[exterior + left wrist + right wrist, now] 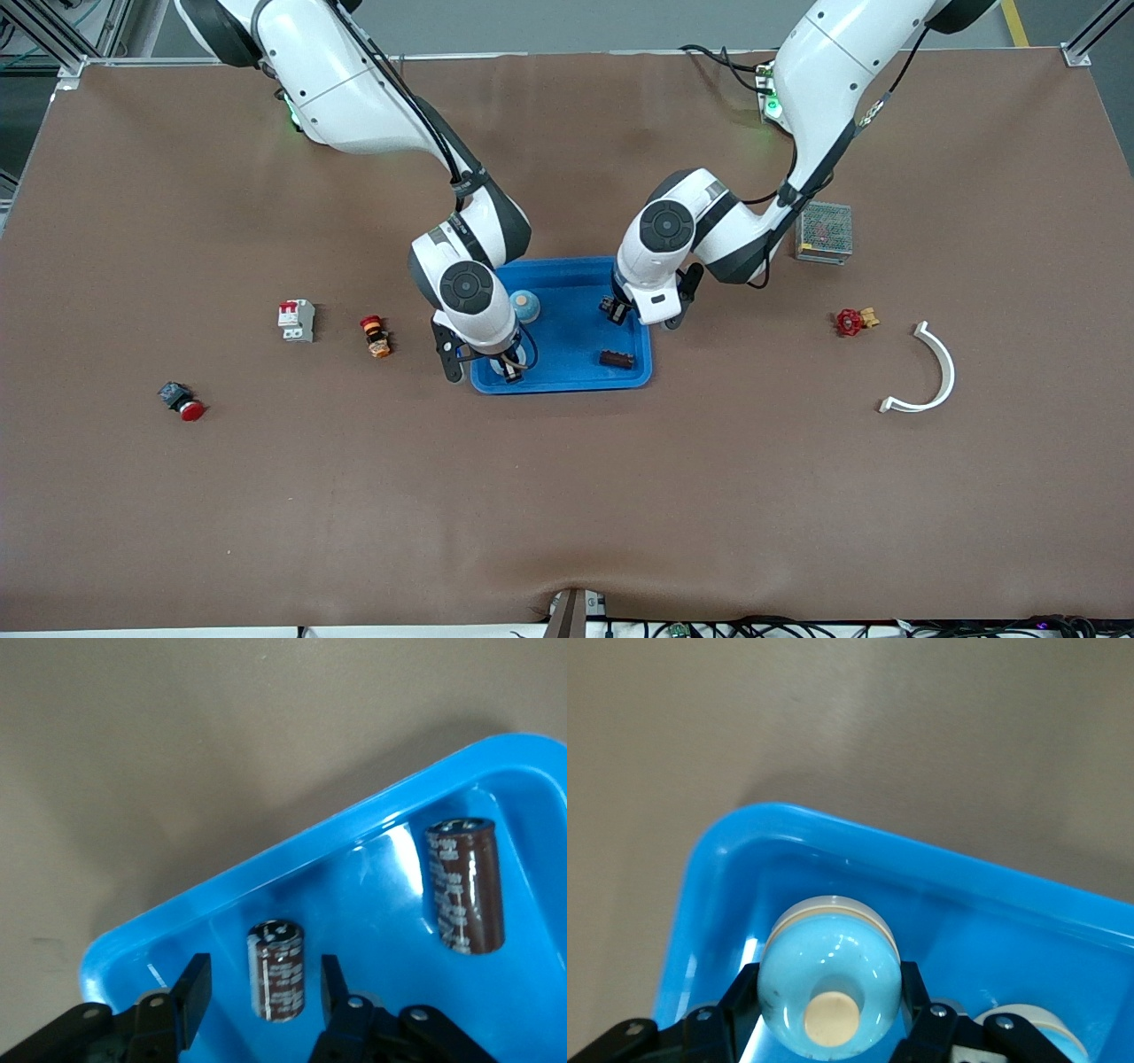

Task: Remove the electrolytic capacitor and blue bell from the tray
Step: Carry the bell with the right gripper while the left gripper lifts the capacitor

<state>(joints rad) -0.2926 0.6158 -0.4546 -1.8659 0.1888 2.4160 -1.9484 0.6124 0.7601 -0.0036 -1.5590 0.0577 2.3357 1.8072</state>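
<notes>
Blue tray at table centre, holding all four task pieces. Pale-blue bell with cream button, in the tray corner nearest the front camera at the right arm's end, clamped between the right gripper fingers, pressed against both sides of the dome. Second bell in the same tray, farther from the front camera, free of any grip. Small brown capacitor lying on the tray floor between the left gripper fingers; jaws partly parted, a gap visible on each side, no contact with it. Larger brown capacitor lying just beside, in the tray corner nearest the front camera at the left arm's end, untouched.

Outside the tray, toward the right arm's end: orange-and-red switch, white breaker, red push button. Toward the left arm's end: red valve, white curved piece, metal mesh box.
</notes>
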